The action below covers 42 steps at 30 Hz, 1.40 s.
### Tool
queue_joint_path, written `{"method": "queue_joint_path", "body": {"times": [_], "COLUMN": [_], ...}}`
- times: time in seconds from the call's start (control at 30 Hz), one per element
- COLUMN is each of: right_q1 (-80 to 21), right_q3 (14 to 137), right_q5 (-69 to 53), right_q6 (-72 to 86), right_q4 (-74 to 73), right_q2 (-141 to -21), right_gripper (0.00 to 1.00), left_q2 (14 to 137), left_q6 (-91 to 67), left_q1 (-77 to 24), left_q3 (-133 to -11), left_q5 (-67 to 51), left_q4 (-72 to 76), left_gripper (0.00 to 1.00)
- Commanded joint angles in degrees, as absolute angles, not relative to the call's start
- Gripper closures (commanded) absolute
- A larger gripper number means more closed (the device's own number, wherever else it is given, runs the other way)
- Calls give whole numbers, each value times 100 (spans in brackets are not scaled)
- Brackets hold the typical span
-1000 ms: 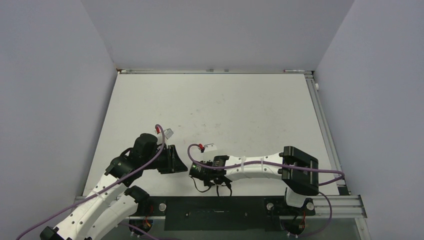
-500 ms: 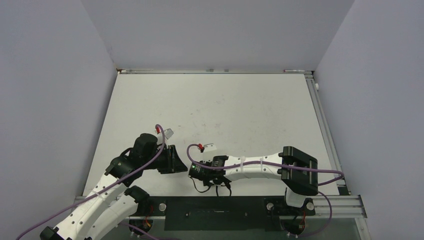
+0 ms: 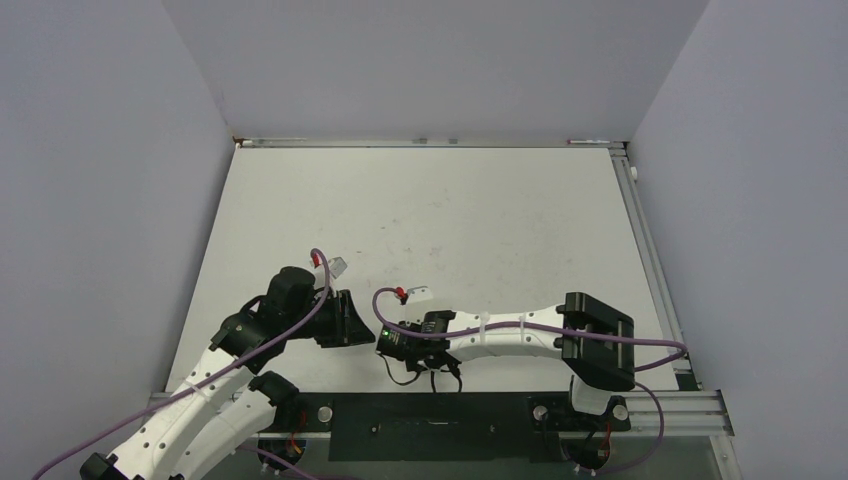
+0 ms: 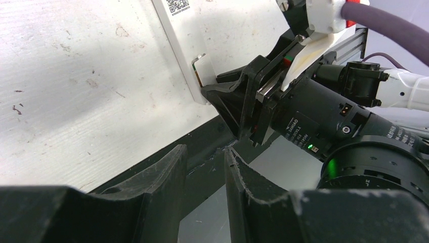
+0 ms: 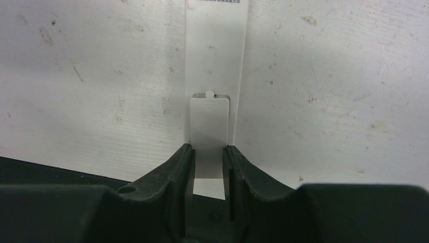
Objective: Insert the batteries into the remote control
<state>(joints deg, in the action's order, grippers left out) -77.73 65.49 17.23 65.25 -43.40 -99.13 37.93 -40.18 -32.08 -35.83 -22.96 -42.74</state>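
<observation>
Remote [image 5: 216, 55]: near end at opening right gripper [image 5: 209, 157], not pinched.
Left gripper [image 4: 205, 162]: slightly parted, empty, nearby.
Place: flat on table [image 5: 329, 101], at its near edge.
Risk: a pull may drag remote off the edge, since nothing pins its far end.
Axis: long axis in line with right gripper; cover end faces it.
Batteries: edge of one in view under lifted cover.
</observation>
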Motion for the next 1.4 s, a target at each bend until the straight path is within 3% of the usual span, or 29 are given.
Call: {"method": "queue_joint_path", "body": {"times": [0.0, 0.87, 1.37], "right_q1": [-7843, -7870, -7647], "right_q3": [6752, 6831, 6049], "right_q5": [1921, 2213, 1963], "right_q6": [6583, 6699, 6346], "right_q4": [-4370, -4674, -4436], "right_q2": [-9962, -9367, -8654], "right_gripper": [73, 64, 63], "left_q2": [3759, 3856, 4001], "left_q6": [-3947, -3968, -5037], "left_q1": [-3164, -3164, -3314], "left_q3": [-3770, -3690, -2669], "left_q5": [-2375, -2517, -2579], "left_q4": [-4255, -4147, -3266], "left_gripper": [70, 69, 73]}}
